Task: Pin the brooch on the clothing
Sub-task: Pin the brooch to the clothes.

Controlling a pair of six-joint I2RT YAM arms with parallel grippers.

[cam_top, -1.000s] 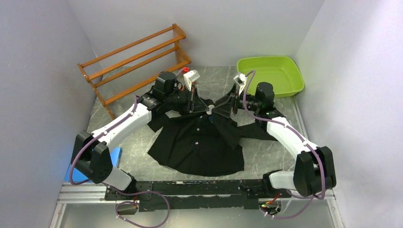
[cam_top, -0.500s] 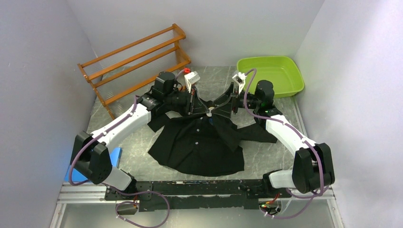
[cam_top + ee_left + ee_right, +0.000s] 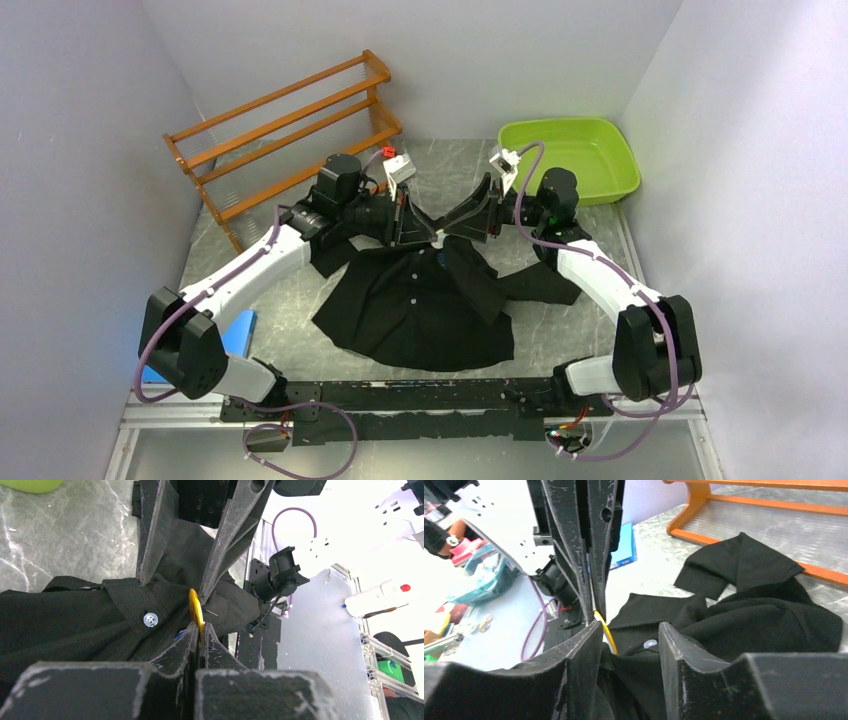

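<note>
on the table (image 3: 570, 330) the black shirt (image 3: 420, 310) is lying, collar lifted. our right gripper (image 3: 629, 627) is narrowing its parted jaws around a collar fold while we are clenching the yellow brooch (image 3: 195, 607) in our left gripper (image 3: 199, 627) beside it, readying the pin.

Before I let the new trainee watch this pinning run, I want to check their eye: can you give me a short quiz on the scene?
1. True or false: the left tool is shut on the yellow brooch.
2. In the overhead view, where does the green tub sit? A far right, B far left, C near middle.
3. Fill in: close beside the brooch, the black shirt shows a pale round ____.
Key: 1 true; 2 A; 3 button.
</note>
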